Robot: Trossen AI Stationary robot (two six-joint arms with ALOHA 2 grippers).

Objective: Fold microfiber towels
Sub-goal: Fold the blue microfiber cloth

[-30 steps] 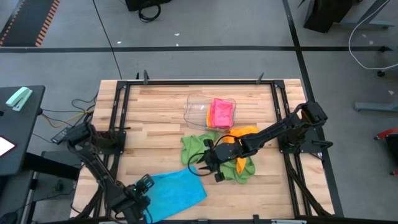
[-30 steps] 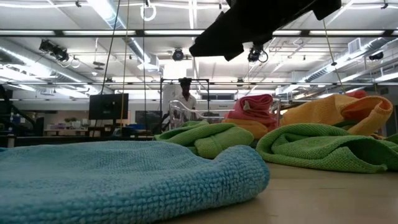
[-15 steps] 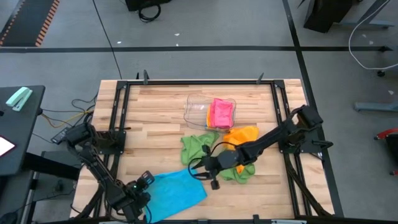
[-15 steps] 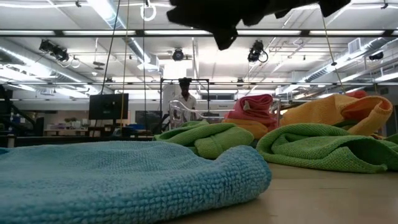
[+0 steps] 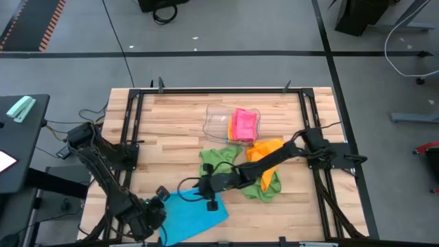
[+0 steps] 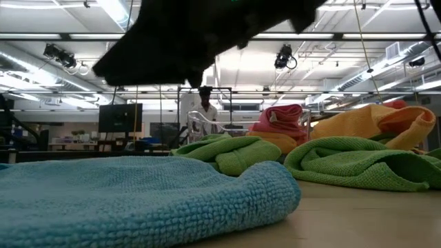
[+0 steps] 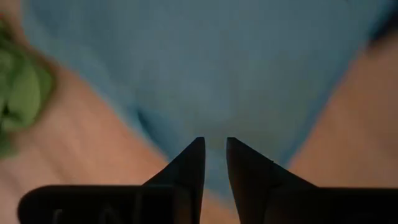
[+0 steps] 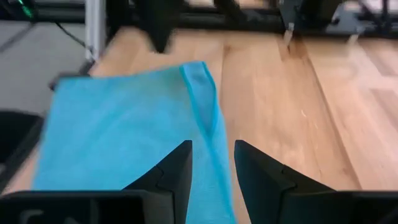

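Observation:
A blue towel lies spread on the table near its front edge, left of the middle. It also fills the near part of the low view. My left gripper is at its far left corner, pointing steeply down, fingers nearly together. My right gripper hangs open above the towel's far edge and touches nothing. Two green towels and an orange one lie heaped at mid-table. A pink towel rests in a clear tray. My left gripper has nothing between its two fingertips, coming from above and slanting down. The blue towel lies flat on the table.
Black frame rails run along the table's left, right and far sides. Bare wood lies left of the tray and right of the blue towel. A person stands far behind the table.
My right gripper has swung from over the green and orange heap toward the table's left and near edge, sinking a little. It now hangs over the blue towel's far edge. The heap and the blue towel lie as before.

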